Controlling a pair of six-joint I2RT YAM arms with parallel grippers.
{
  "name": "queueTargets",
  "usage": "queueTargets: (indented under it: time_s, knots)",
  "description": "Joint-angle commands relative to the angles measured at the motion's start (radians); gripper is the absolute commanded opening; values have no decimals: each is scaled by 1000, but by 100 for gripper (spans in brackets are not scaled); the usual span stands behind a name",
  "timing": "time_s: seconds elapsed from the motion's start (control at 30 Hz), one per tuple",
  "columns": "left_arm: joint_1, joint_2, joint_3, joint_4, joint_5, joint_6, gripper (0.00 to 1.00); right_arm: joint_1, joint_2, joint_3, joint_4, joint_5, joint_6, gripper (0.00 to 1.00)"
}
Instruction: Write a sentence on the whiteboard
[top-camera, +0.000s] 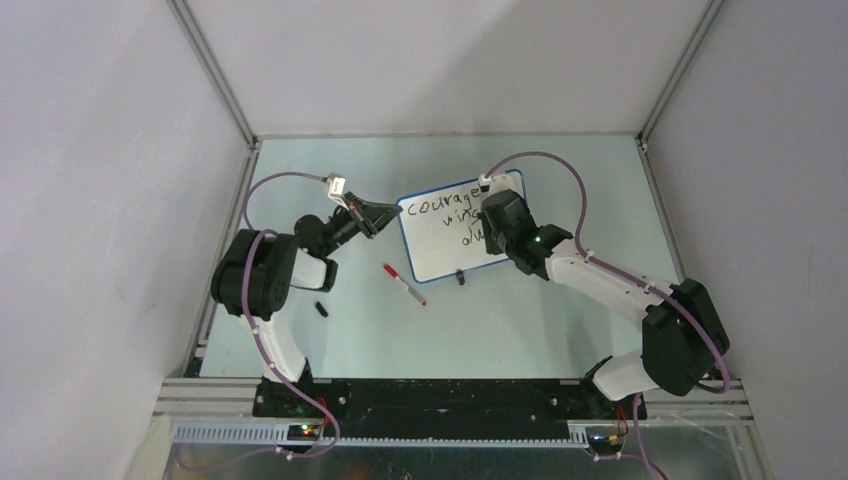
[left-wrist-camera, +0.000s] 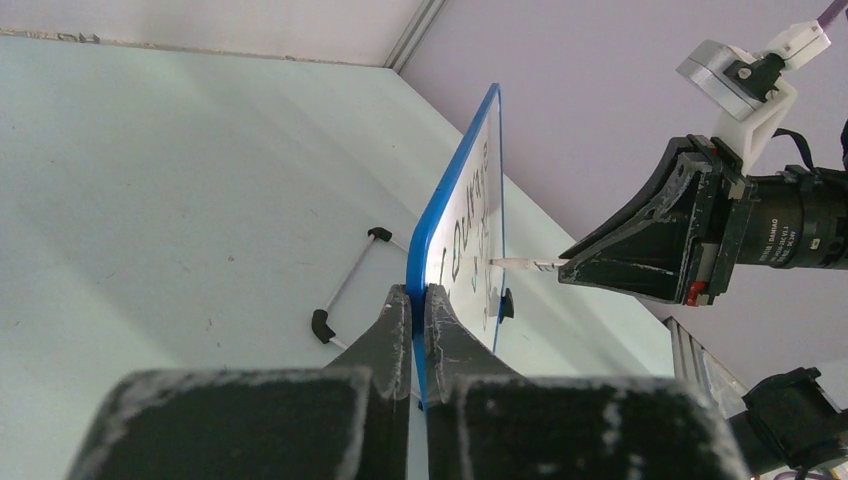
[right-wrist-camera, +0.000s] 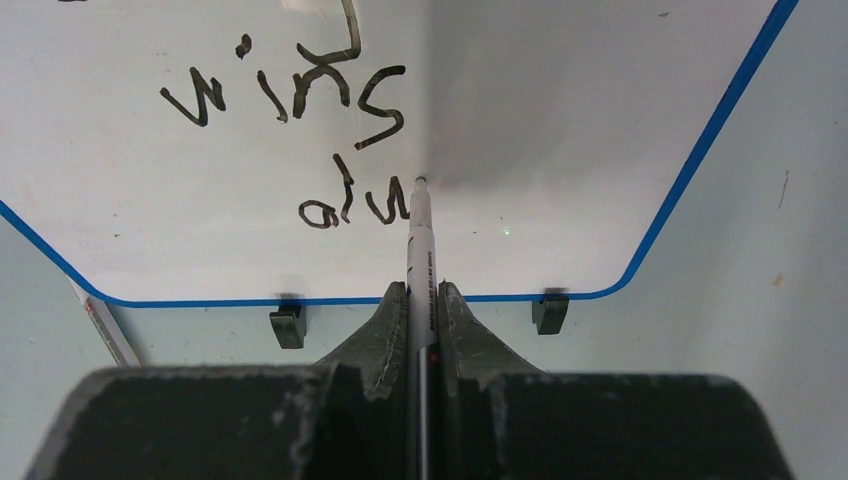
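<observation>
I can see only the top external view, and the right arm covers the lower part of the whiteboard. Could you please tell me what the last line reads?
Observer: In the right wrist view, the third line of the sentence on the whiteboard shows just three letters, roughly "alu".
Operator: Thank you. Where is the marker tip?
Observer: The right gripper is shut on the marker, whose tip meets the board just right of the last letter.
Operator: And how does the left gripper hold the board?
Observer: The left gripper is shut on the board's blue rim, which passes between its fingers.
</observation>
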Motion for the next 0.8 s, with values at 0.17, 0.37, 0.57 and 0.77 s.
queueTargets:
  time_s: [0.17, 0.37, 0.57, 0.77]
  knots:
    - [5, -4, 0, 28, 22, 45, 0, 33, -96, 13, -7, 30, -8, 0]
    - [7, -4, -5, 30, 18, 46, 0, 36, -128, -45, 12, 68, 10, 0]
    - [7, -11, -14, 30, 14, 51, 0, 22, -142, -98, 85, 49, 19, 0]
    - [7, -16, -18, 30, 11, 51, 0, -7, -145, -130, 120, -3, 32, 0]
